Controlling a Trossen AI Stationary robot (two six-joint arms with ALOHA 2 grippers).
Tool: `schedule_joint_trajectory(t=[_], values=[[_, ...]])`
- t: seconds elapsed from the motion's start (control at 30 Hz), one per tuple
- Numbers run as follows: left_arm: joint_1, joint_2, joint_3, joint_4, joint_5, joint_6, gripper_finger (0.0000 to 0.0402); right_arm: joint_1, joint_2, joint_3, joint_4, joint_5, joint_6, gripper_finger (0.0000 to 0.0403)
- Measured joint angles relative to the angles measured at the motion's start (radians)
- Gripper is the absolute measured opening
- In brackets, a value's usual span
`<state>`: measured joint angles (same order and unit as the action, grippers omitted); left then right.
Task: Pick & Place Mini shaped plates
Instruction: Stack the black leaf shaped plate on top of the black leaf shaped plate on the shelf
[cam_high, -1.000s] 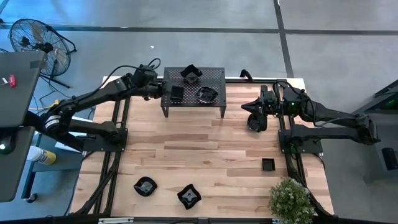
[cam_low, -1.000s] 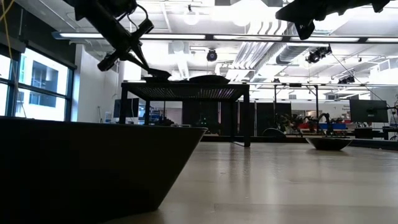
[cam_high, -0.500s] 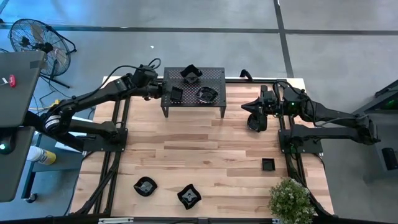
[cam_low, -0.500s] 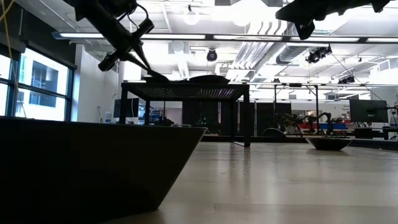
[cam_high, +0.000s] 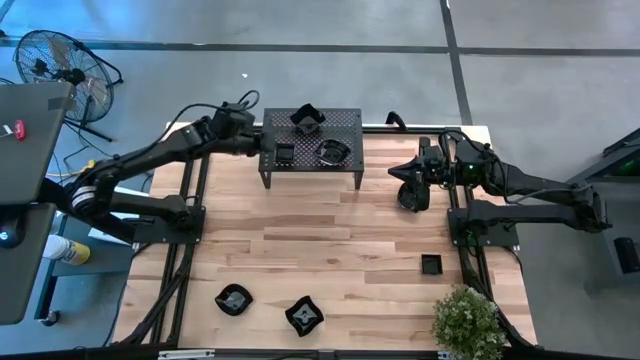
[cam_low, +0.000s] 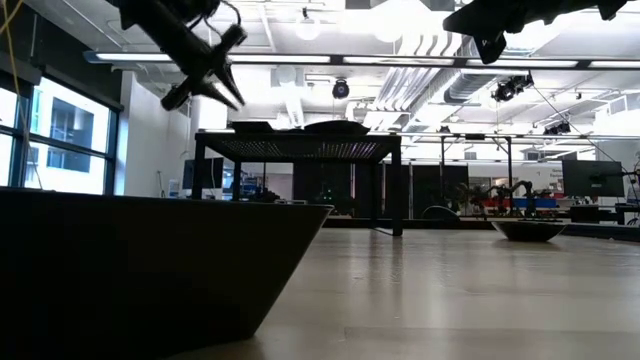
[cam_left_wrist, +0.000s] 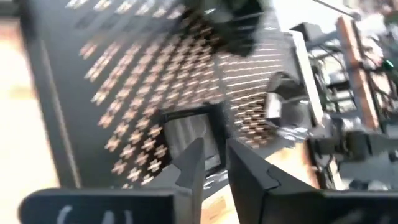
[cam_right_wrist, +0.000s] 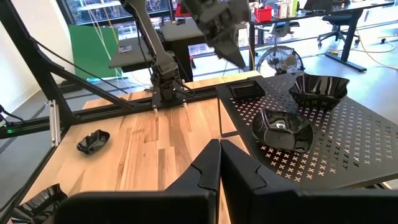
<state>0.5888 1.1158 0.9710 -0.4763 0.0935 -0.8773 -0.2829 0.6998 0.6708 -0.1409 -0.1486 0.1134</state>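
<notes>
A black perforated rack stands at the table's far edge and carries three mini shaped plates: a square one, a round one and a wavy-rimmed one. My left gripper hovers open at the rack's left end, its fingertips just off the square plate, which lies flat on the rack top. Four more plates rest on the wood: two near the front edge, a small square one on the right and one below my right gripper. My right gripper is shut and holds nothing, raised right of the rack.
A potted plant stands at the table's near right corner. In the low view one plate's dark wall fills the near left. Bare wood lies between the rack and the front plates.
My left gripper has opened and let go of the square plate, rolling a little at the wrist while staying in place. The plate, touched by the fingertip a second ago, now lies free on the rack's left part.
</notes>
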Motion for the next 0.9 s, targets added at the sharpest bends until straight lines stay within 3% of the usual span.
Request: schedule_joint_trajectory(t=[0.17,0.37,0.73,0.9], values=[[-0.059,-0.002,0.068,-0.002,0.036,0.192,0.0010,0.000,0.000,0.000,0.000,0.010,0.000,0.0003],[-0.255,-0.002,0.137,-0.074,-0.045,0.322,0.0004,0.000,0.000,0.000,0.005,0.034,0.000,0.0006],[-0.668,0.016,0.148,-0.269,-0.267,0.255,0.0001,0.000,0.000,0.000,0.004,0.034,-0.009,0.0007],[-0.794,0.031,0.147,-0.338,-0.271,0.241,0.0001,0.000,0.000,0.000,0.004,0.034,-0.015,0.0007]])
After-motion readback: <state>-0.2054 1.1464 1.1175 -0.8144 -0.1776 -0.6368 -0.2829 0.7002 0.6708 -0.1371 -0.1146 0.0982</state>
